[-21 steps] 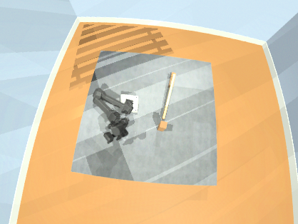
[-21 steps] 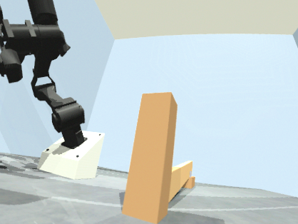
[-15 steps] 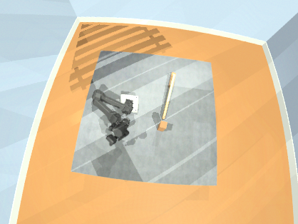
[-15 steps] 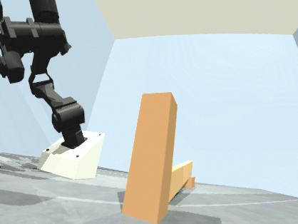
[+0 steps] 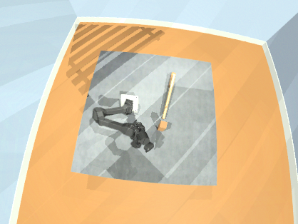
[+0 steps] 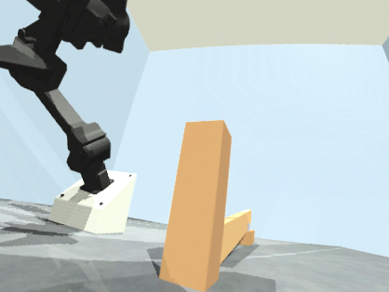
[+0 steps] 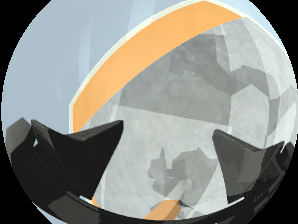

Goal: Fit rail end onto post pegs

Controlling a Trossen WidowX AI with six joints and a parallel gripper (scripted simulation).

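The long pale rail (image 5: pixel 168 96) (image 6: pixel 234 232) runs from the low footboard block (image 6: pixel 250 238) towards the upright post (image 5: pixel 162 125) (image 6: pixel 197 200). Its far end is over the block. Its near end is low, close behind the post; a narrow gap seems to show from above. The pegs and holes cannot be seen. My gripper (image 7: pixel 171 130) is wide open and empty. In the top view it is left of and nearer than the post, and in the exterior view the arm is high at the upper left. An orange block end, likely the post, shows at the wrist view's bottom.
The white base (image 5: pixel 124 97) (image 6: pixel 112 214) of the arm stands left of the rail. The arm bends out left and back round towards the post's side. The grey mat (image 5: pixel 192 150) lies on the orange table top (image 5: pixel 246 150), which has a pale raised edge.
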